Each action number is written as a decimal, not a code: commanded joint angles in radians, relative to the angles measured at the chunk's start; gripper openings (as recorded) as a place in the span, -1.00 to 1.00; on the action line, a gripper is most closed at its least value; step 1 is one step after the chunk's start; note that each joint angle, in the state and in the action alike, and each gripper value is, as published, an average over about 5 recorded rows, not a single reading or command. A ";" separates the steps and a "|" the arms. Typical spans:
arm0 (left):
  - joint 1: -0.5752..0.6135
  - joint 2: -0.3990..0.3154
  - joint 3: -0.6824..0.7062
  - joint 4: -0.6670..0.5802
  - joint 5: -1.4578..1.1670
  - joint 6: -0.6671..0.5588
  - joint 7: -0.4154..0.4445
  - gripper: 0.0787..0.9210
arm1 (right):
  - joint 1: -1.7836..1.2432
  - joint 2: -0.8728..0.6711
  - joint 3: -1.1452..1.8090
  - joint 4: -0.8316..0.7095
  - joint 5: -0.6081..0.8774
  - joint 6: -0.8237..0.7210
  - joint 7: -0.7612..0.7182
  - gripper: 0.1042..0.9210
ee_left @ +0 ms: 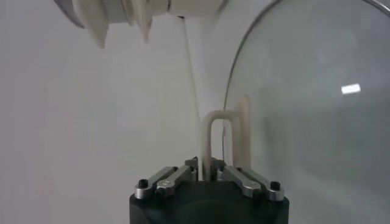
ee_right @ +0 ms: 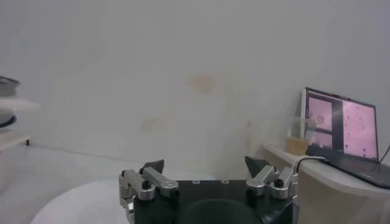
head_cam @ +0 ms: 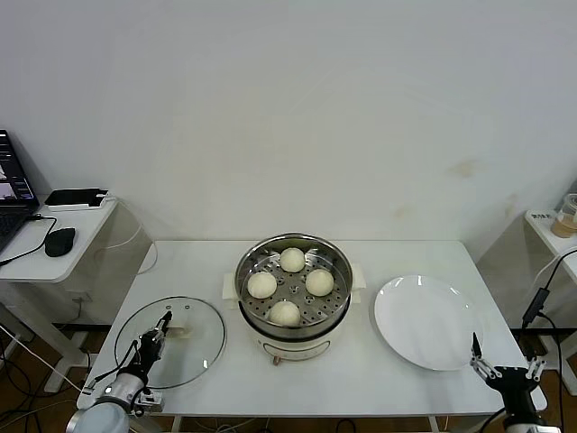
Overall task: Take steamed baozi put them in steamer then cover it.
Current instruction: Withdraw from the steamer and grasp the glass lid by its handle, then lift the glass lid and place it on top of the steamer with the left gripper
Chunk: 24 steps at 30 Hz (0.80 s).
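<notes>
Sitting in the steamer (head_cam: 292, 290) at the middle of the tabletop (head_cam: 361, 379) are all four baozi (head_cam: 290, 285), spaced out on the perforated tray, so that part looks done. The pot has no lid on it. The cover (head_cam: 171, 343) lies flat on the tabletop to the left of the steamer, near the front edge, close to it but not touching.

The left pincer (head_cam: 160, 330) is down on the cover and clenched on its cream-white handle (ee_left: 214, 137); the left wrist view shows the fingers pinched in tight around the handle's near upright, with the glass curving away beside it. The cover is flat on the tabletop as far as anyone can tell.

The right pincer (head_cam: 501, 364) hangs at the near right corner, just off the rim of the white plate (head_cam: 425, 323), released with fingers (ee_right: 152, 168) spread wide and nothing between them. The plate is bare.
</notes>
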 commanded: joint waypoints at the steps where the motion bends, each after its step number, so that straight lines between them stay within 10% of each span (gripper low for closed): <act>1: 0.081 -0.029 -0.074 -0.107 -0.035 -0.005 -0.079 -0.86 | -0.001 0.002 -0.009 0.002 -0.030 0.010 0.002 0.76; 24: 0.105 0.128 -0.185 -0.443 -0.288 0.231 0.143 -0.86 | 0.003 0.000 -0.035 -0.005 -0.077 0.031 -0.008 0.76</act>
